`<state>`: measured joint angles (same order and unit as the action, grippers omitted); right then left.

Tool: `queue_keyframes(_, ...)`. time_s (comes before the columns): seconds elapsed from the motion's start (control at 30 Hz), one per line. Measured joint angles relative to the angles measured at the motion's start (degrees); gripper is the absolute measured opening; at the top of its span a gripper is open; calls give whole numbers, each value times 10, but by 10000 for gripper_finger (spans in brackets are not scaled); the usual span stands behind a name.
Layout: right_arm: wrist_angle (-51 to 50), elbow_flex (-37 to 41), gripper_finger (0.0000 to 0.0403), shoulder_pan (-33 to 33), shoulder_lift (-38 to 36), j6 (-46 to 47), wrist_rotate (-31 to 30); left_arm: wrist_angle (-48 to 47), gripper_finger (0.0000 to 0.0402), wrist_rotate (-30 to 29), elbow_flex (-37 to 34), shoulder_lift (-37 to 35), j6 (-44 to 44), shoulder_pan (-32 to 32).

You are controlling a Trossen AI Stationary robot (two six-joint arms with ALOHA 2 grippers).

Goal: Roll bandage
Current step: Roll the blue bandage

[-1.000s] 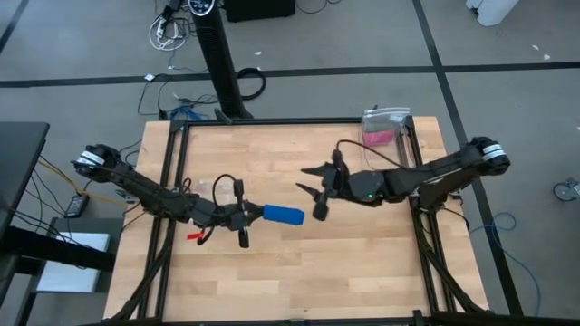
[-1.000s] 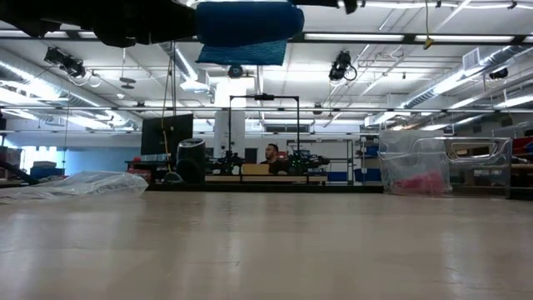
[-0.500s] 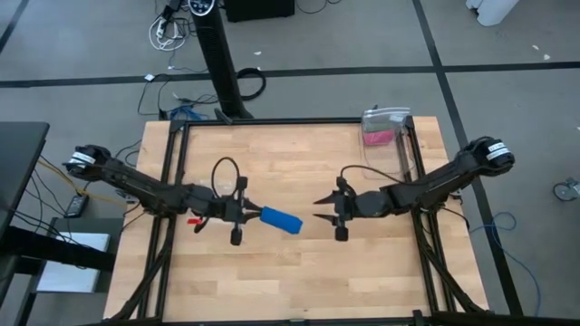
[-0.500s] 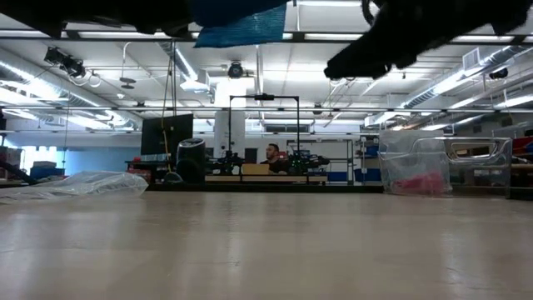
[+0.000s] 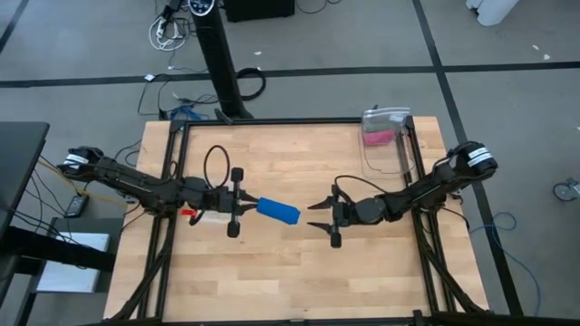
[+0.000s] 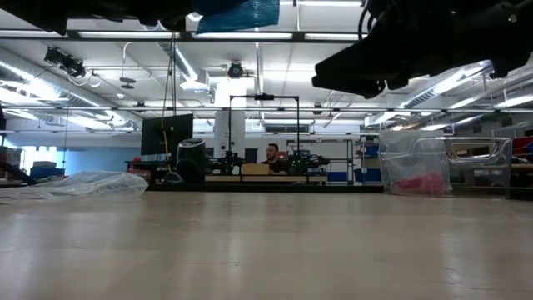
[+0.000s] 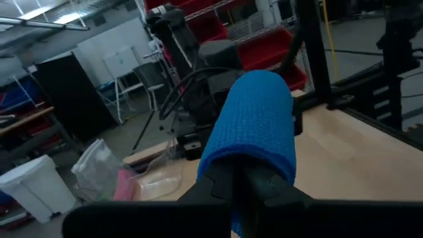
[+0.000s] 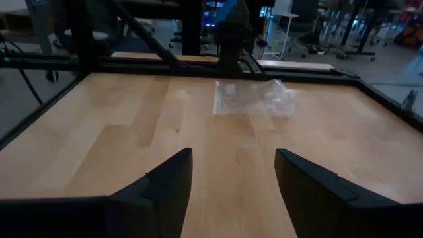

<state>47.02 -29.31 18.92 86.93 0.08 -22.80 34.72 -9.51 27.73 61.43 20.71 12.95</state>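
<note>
The bandage (image 5: 278, 211) is a bright blue roll held above the middle of the table. My left gripper (image 5: 253, 207) is shut on it and points level toward the table's right. In the left wrist view the roll (image 7: 254, 122) juts out past the fingers. In the low view only its lower edge (image 6: 240, 13) shows at the top. My right gripper (image 5: 318, 215) faces the roll's free end from the right, a short gap away. It is open with nothing between its fingers (image 8: 231, 178). My left gripper pinches the roll's near end (image 7: 221, 157) between its two fingers (image 7: 228, 188). They come level from the table's left and lie along the roll. The roll sticks out level toward the right gripper, lifted clear of the table.
A clear plastic box (image 5: 386, 136) with pink contents stands at the table's far right corner. A crumpled clear plastic bag (image 8: 254, 99) lies on the table under the left arm. Black frame rails (image 5: 172, 181) run along the table's sides. Bare wood (image 5: 290, 272) lies toward the near edge.
My right gripper has come down from high above the table and a little toward the near edge; it now stands level facing the roll's free end. My left gripper has risen slightly and rolled with the roll, which has climbed almost out of the low view.
</note>
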Motion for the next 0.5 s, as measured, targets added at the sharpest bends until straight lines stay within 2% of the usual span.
queue_keyframes(0.13,42,-8,239,-5,11,-10,-3,-5,5,33,0,-8,-4,0)
queue_keyframes(0.33,72,-7,259,-20,11,1,-2,10,5,35,0,-8,-15,-16)
queue_keyframes(0.5,132,-7,265,-26,11,4,39,24,5,26,0,-7,-23,-26)
